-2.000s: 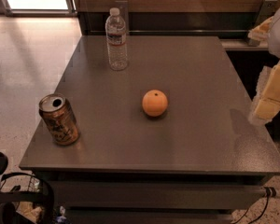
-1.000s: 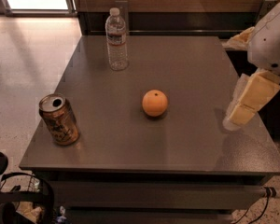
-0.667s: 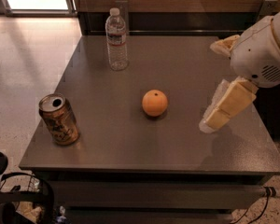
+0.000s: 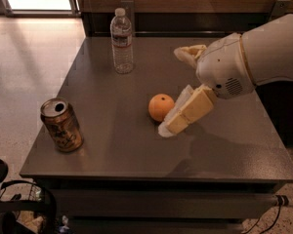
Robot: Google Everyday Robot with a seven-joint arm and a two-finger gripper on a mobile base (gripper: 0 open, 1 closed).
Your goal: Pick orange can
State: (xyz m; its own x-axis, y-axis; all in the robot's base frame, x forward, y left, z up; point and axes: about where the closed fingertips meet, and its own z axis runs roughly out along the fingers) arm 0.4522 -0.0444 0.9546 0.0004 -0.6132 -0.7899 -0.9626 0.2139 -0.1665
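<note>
The orange can (image 4: 62, 125) stands upright near the front left corner of the dark table (image 4: 136, 150). It is orange-brown with a dark pattern and a silver top with an open tab hole. My gripper (image 4: 171, 91) reaches in from the right over the middle of the table, far to the right of the can. Its two cream fingers (image 4: 190, 111) are spread apart with nothing between them. The lower finger hangs just right of a round orange fruit (image 4: 160, 107).
A clear plastic water bottle (image 4: 121, 41) stands at the back of the table. The white arm (image 4: 263, 52) covers the right side. Pale floor lies to the left, a dark wall behind, and cables and dark gear sit at the lower left.
The arm has swung in from the right edge toward the table's middle, bringing the gripper next to the orange fruit. The can, fruit and bottle have not moved.
</note>
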